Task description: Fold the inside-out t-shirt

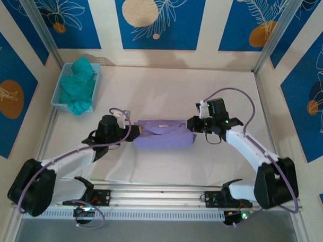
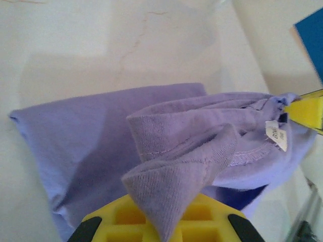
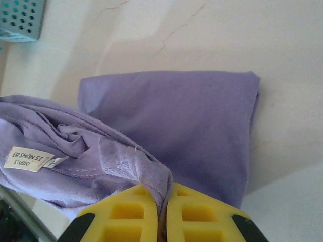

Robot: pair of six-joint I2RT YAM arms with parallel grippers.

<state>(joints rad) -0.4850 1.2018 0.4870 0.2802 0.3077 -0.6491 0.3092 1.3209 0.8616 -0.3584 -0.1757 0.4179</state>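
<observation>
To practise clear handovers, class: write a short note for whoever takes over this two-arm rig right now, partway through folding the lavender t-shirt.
Left fingers: shut on a fold at the left end of the lavender t-shirt.
Right fingers: shut on cloth at its right end.
Shirt: a compact bundle between the arms, label showing.
Done: roughly folded over.
Left: probably lay the held ends flat, then release.
Teal garment sits in the basket, far left.
</observation>
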